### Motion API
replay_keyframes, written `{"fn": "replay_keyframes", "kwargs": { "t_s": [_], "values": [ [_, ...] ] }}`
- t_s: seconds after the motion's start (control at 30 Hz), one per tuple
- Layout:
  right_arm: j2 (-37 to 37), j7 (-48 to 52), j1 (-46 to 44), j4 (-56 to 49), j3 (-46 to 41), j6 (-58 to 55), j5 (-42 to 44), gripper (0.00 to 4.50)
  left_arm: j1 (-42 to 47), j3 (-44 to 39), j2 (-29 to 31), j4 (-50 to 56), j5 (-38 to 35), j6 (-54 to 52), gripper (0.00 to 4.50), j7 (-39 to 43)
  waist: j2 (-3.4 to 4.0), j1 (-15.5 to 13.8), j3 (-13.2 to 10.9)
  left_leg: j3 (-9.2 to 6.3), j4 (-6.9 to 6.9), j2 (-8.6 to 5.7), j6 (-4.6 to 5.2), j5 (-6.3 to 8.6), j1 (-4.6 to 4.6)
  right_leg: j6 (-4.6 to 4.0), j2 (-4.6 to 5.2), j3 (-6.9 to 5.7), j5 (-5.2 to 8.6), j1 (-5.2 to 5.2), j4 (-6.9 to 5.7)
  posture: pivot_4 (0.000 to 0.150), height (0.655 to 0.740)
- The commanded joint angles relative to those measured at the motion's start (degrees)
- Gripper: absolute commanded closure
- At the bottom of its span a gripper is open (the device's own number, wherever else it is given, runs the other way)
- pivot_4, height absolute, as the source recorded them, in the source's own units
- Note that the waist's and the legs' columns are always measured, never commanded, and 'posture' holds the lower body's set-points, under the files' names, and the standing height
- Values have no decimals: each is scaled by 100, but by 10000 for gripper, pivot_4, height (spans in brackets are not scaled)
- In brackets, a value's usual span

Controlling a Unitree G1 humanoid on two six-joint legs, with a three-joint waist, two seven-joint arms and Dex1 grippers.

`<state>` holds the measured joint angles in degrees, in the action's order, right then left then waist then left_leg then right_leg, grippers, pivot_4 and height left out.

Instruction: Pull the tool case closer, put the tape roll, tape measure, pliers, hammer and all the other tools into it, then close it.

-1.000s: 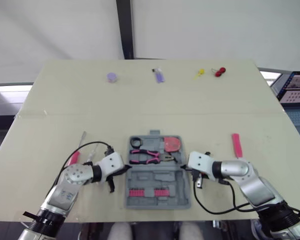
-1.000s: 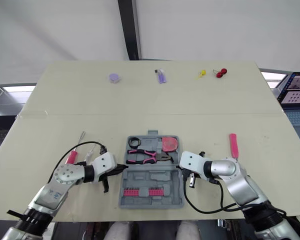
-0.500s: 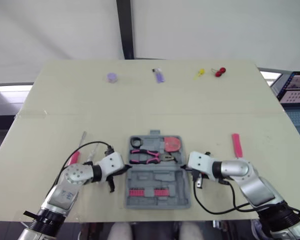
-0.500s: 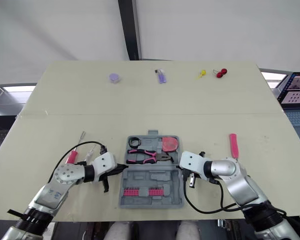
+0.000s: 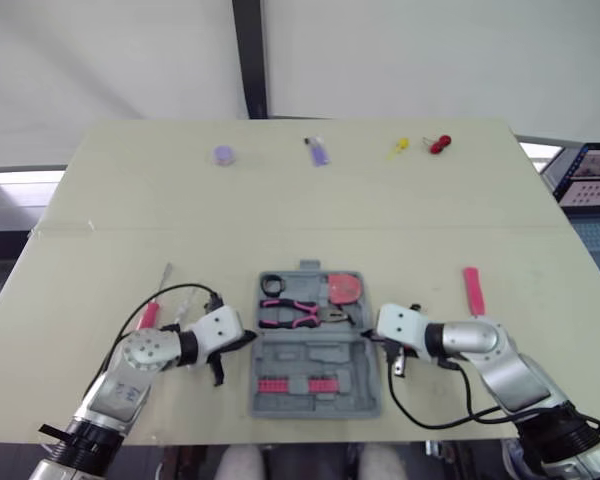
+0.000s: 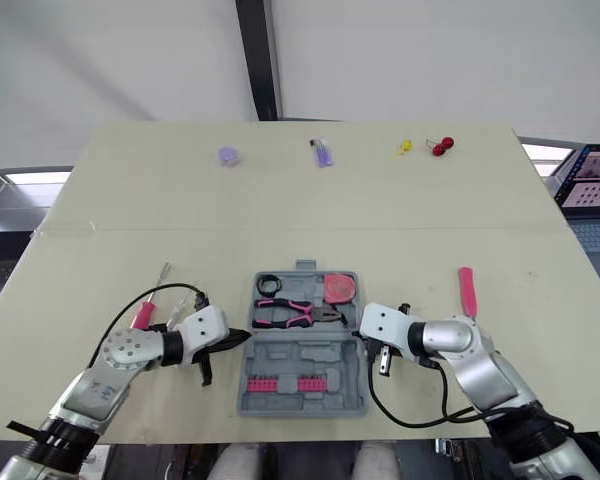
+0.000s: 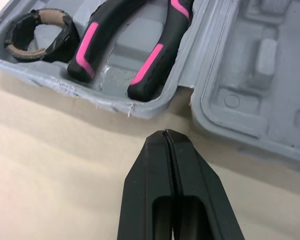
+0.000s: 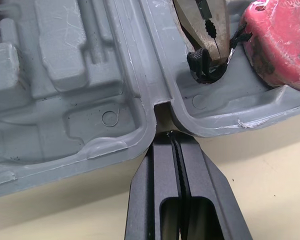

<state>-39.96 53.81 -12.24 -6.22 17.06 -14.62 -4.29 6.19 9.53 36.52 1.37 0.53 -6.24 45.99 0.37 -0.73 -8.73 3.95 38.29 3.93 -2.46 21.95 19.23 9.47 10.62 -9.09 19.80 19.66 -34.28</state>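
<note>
case (image 5: pixel 315 358) lying open, centre of near table edge. left gripper (image 5: pixel 250 339) and right gripper (image 5: pixel 373 338) flanking hinge, fingers pinched shut, empty. dragging over, left gripper backing away from case. pliers (image 5: pixel 292 314), tape measure (image 5: pixel 344 288), tape roll (image 5: pixel 272 286) sitting inside.

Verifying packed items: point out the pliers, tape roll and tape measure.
pliers (image 7: pixel 151 61), left wrist view, handle's pink stripe.
tape roll (image 7: pixel 66 39), left wrist view, black rim.
tape measure (image 8: pixel 280 40), right wrist view, red housing.

Illumination is bright, even and diffuse from overhead. Shadows on the worktop (image 5: pixel 300 210) are faint and soft-edged. Glare is limited to a mild sheen on the tool case (image 8: pixel 80 115) rim.
</note>
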Motion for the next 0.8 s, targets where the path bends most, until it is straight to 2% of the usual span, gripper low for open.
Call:
{"fn": "replay_keyframes", "kwargs": {
  "t_s": [0.03,0.4,0.53,0.63,0.67,0.73,0.8],
  "values": [
    [-177,16,130,130,-176,26,17,44506,-109,-165,163,-174,10,51,45000,12,0,-8,0,0,0,0,0,0,0,0,0,0,0,0,0,1500,7400],
    [-469,17,396,103,-563,167,288,44506,-42,-254,140,-341,-176,204,45000,56,-2,-42,1,0,3,0,0,0,0,0,0,0,0,-1,0,1500,7400],
    [-292,138,552,-303,-1170,-221,1209,44506,-165,-637,35,93,-887,-98,45000,219,-2,-44,0,0,2,0,0,0,2,0,0,0,0,1,-1,1500,7400],
    [-281,97,713,-546,-2082,-824,2043,45000,-295,-1368,22,527,-1633,-623,36450,144,-3,-49,-1,0,1,0,0,0,5,0,0,0,0,4,-1,1500,7400],
    [-335,84,818,-514,-2511,-956,2302,39675,-356,-1744,67,652,-1906,-860,31527,69,-4,-56,-2,-1,3,0,0,0,7,0,0,0,0,3,0,1500,7400],
    [-405,-26,962,-241,-3299,-1021,2603,32105,-498,-2471,157,742,-2276,-1181,21976,-128,-4,-66,-2,-7,6,0,0,0,7,0,0,1,0,0,-1,1500,7400],
    [-472,-140,1029,199,-3964,-1008,2763,21446,-662,-3141,177,683,-2488,-1352,11691,-374,-4,-58,-2,-7,2,0,1,1,5,0,1,1,0,-1,0,1500,7400]
  ]
}}
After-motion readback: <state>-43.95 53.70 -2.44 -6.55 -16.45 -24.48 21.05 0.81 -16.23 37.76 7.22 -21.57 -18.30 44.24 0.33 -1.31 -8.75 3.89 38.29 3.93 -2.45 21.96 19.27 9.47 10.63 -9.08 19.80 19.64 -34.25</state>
